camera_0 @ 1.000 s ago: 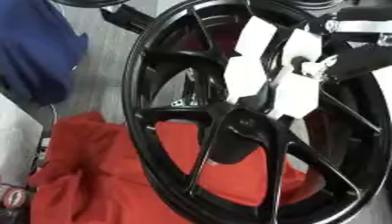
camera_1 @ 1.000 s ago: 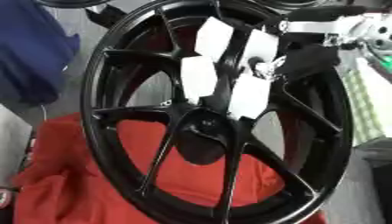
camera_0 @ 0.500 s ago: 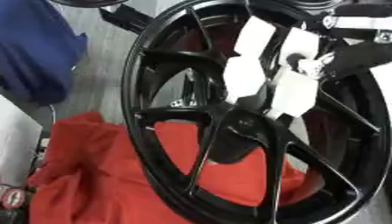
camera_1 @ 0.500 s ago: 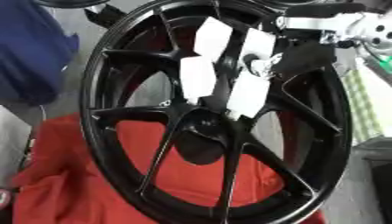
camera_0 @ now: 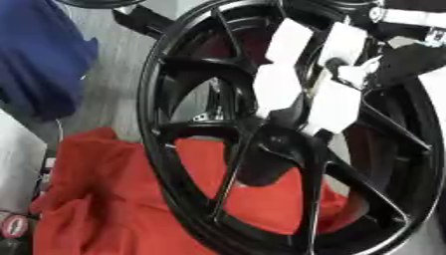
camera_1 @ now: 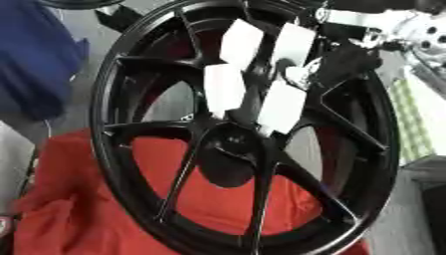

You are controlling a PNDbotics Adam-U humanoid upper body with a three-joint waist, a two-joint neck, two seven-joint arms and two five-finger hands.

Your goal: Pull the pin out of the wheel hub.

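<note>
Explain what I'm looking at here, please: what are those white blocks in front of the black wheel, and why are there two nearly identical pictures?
Both pictures come from the two eyes of a camera in a humanoid robot's head, looking down at its work, so they nearly match. The big black wheel stands over a red cloth. The white blocks are separate objects set around the hub, and the robot's dark right hand is reaching in from the upper right toward the hub at the wheel's middle. The job is pulling a pin from that hub, but I cannot make out the pin or any grip. A blue fabric lies at the left.
</note>
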